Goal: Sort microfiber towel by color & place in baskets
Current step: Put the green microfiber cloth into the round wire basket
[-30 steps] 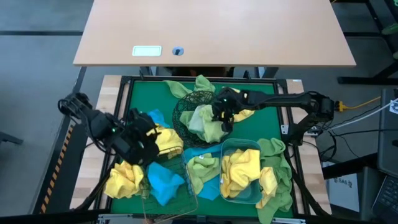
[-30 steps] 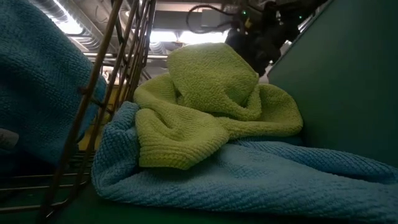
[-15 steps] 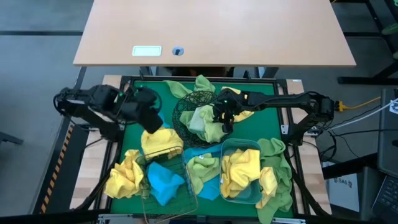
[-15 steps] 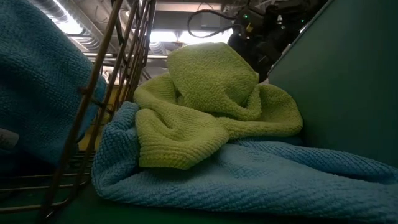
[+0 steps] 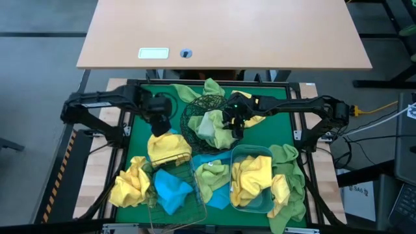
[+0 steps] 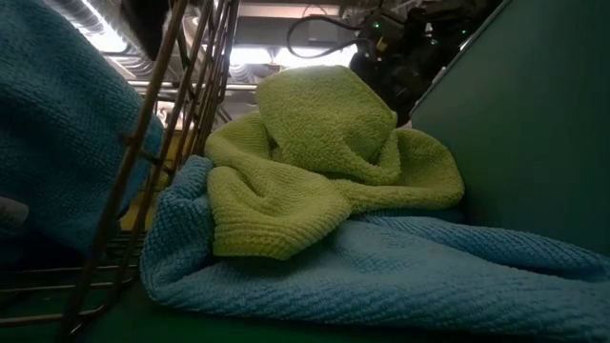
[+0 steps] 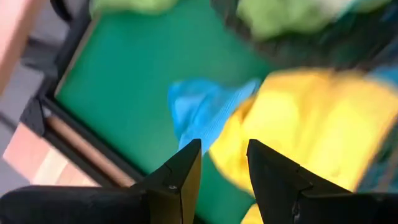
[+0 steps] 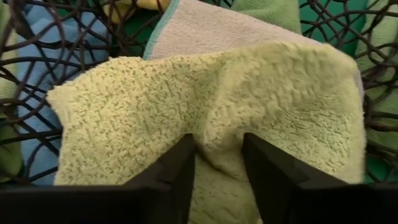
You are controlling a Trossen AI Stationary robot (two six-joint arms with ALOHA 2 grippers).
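Landmark: the round black wire bowl [image 5: 207,117], at the far middle of the green mat [image 5: 140,130].
Right gripper [image 5: 232,125]: at the bowl's right rim; its fingers stand a little apart with a light green towel [image 8: 211,118] bunched between them and lying in the bowl. A second ago it sat in the same spot.
Meaning: likely the green towel is being let go into the bowl, one more sorted; whether it is fully released I cannot tell.
Left gripper [image 5: 159,123]: has swung from the near-left pile up to just left of the bowl, fingers apart, nothing between them, above a blue towel [image 7: 202,112] and a yellow towel [image 7: 298,137].
Other baskets: copper wire basket [image 5: 179,185] and plastic tub [image 5: 252,179] lie nearer than the bowl, with towels in them.
Hard to see: the left wrist view is smeared; the low view is blocked by green and blue cloth.
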